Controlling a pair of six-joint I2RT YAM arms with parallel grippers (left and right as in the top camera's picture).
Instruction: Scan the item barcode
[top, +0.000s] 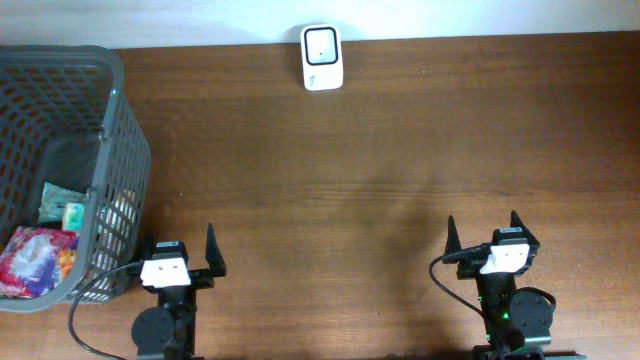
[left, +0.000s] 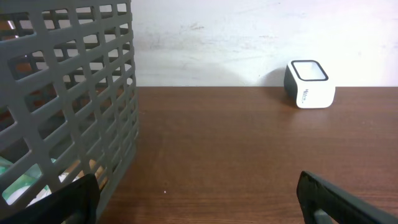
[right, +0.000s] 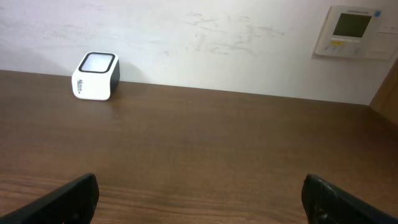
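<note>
Left gripper wide open, empty, beside grey basket | right gripper wide open, empty | packets lie inside basket at bench left | white scanner at far edge, well apart

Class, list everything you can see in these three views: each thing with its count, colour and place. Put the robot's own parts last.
table: one, dark brown wood, fills the scene
basket: one, grey plastic mesh, far left of the table
packets: at least two, one red and one green, lying inside the basket; exact count unclear
barcode scanner: one, white with dark sides, at the far edge of the table by the wall
wall panel: one, cream with a small screen, on the white wall, seen only from the right wrist
left gripper: one, black fingers, open, near edge beside the basket
right gripper: one, black fingers, open, near edge on the right
</note>
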